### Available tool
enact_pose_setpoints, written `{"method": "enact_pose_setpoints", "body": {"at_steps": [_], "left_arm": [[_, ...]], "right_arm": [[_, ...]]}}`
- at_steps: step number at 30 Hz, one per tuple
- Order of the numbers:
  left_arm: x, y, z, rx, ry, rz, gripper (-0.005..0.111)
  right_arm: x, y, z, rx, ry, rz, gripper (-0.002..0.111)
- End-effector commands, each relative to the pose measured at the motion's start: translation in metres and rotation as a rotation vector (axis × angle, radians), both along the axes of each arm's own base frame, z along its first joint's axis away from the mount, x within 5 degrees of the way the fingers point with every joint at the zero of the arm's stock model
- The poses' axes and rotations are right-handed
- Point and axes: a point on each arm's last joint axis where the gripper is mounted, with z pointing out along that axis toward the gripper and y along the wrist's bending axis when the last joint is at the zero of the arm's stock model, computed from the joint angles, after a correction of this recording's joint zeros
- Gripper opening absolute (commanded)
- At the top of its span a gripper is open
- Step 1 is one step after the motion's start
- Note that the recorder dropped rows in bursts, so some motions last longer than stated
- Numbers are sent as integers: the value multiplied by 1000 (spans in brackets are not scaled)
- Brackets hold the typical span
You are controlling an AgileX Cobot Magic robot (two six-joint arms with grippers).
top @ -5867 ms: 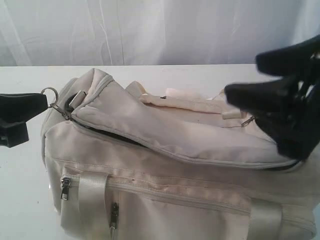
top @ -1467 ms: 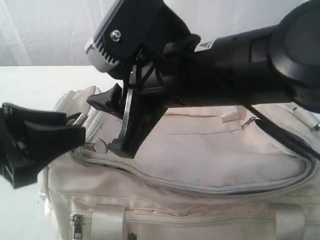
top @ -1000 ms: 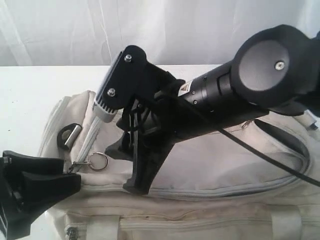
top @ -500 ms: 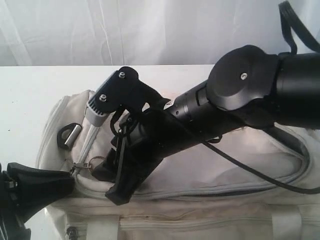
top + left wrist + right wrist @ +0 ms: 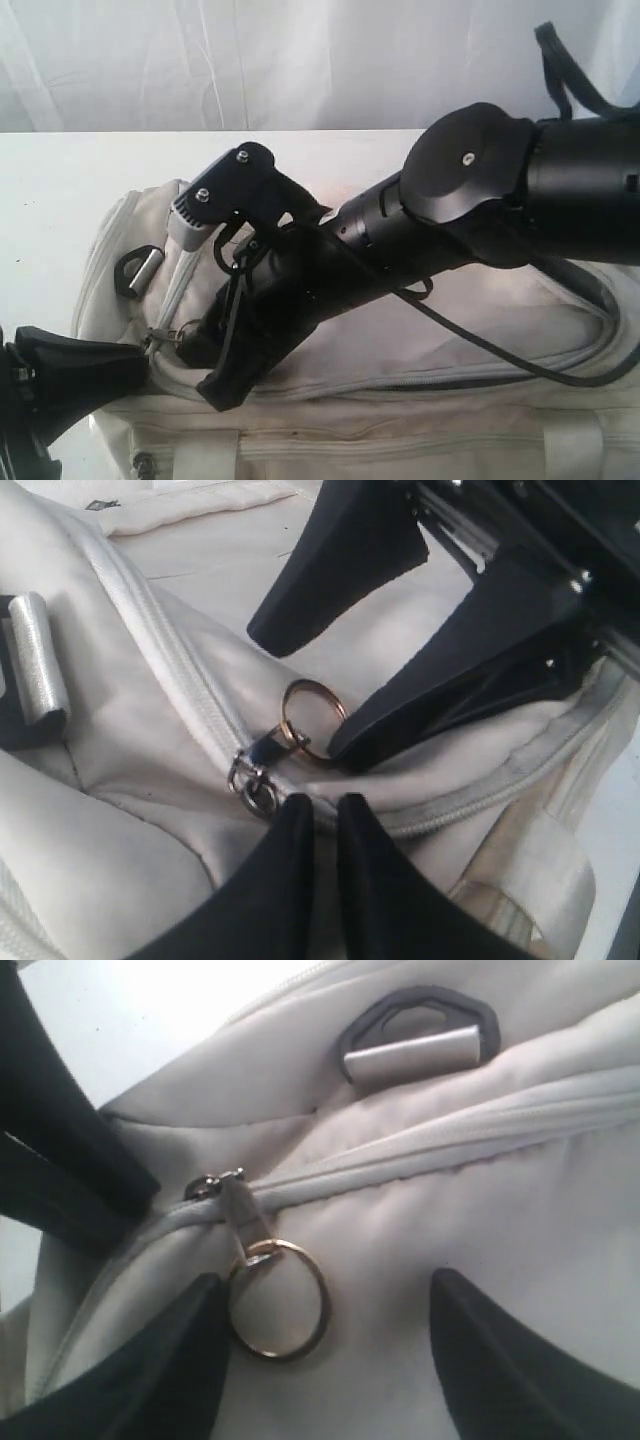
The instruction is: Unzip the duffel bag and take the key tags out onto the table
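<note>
Lower left of the exterior view: the left gripper (image 5: 318,806) sits with its fingers pressed together at the end of the zip seam of the duffel bag (image 5: 480,335); whether cloth is pinched between them cannot be told; it sank lower in the frame earlier and is now still. Just right of it, the zip slider (image 5: 235,1205) and its pull ring (image 5: 324,1305) lie flat on the cloth, with the black D-ring (image 5: 140,270) above them. Centre: the right gripper (image 5: 328,1280), at the right edge some six seconds ago and raised above the bag one second ago, has come down onto the ring; its jaws stand spread, one finger just beside the ring, nothing grasped. Judgement: approach complete, closure on the ring is due next; the zip at this end appears shut; the key tags are not in view, presumably inside; no tag shows on the table (image 5: 60,180).
</note>
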Motion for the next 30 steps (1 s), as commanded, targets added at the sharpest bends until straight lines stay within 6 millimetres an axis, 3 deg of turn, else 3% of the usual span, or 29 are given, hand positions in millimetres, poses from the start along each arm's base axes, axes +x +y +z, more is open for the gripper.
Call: {"method": "enact_pose_setpoints", "body": {"at_steps": [1, 21, 25, 30], "left_arm": [[-2, 1, -2, 15, -8, -9, 16], [-1, 1, -2, 19, -11, 1, 16], [-1, 1, -2, 19, -11, 1, 16], [-1, 1, -2, 19, -11, 1, 16]], "right_arm": [[-5, 0, -11, -37, 81, 36, 54], [-7, 0, -10, -43, 38, 112, 6], [-7, 0, -10, -44, 11, 137, 0], [-7, -1, -9, -39, 2, 134, 0]]}}
